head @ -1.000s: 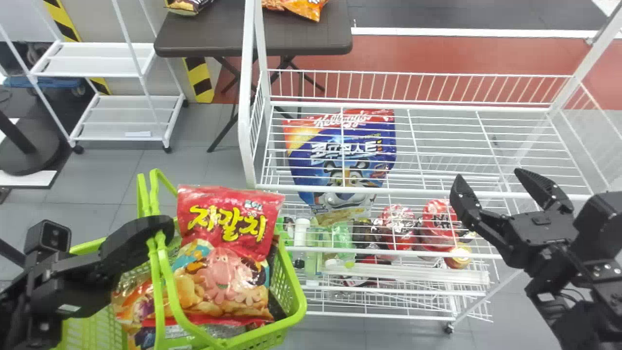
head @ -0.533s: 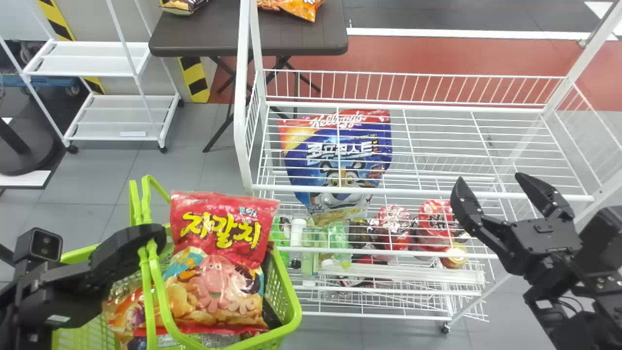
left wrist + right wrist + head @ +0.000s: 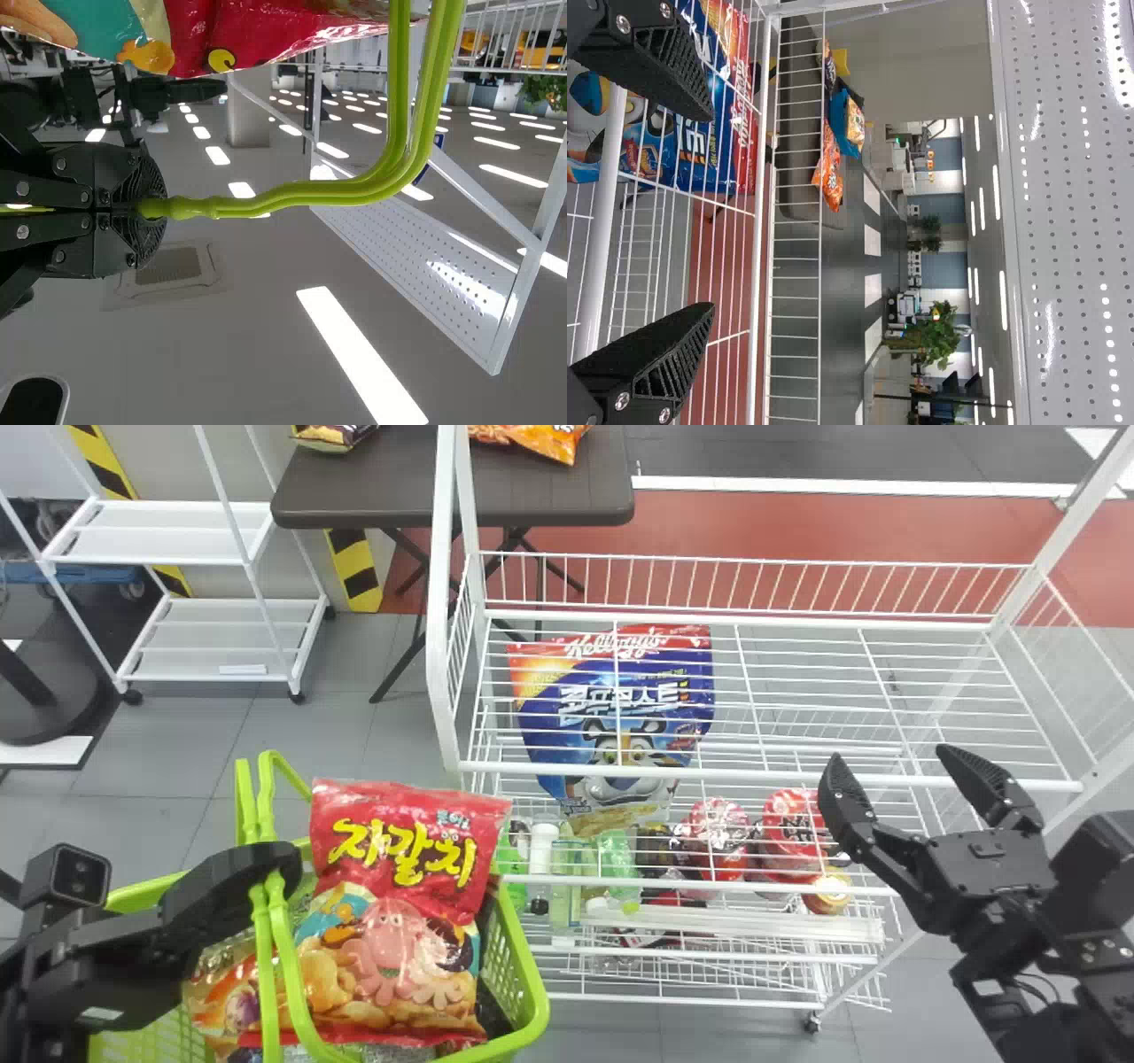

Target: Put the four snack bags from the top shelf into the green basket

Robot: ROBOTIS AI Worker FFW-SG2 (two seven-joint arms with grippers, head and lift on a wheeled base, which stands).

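One dark table (image 3: 372,491) beyond the top shelf (image 3: 762,777)

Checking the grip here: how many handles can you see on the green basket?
2. One handle and, just right of it in the head view, a second handle cross over the basket, brought together at the left end effector.

Black arms (image 3: 983,859), silver screws, thin dark cables (image 3: 1032,985).
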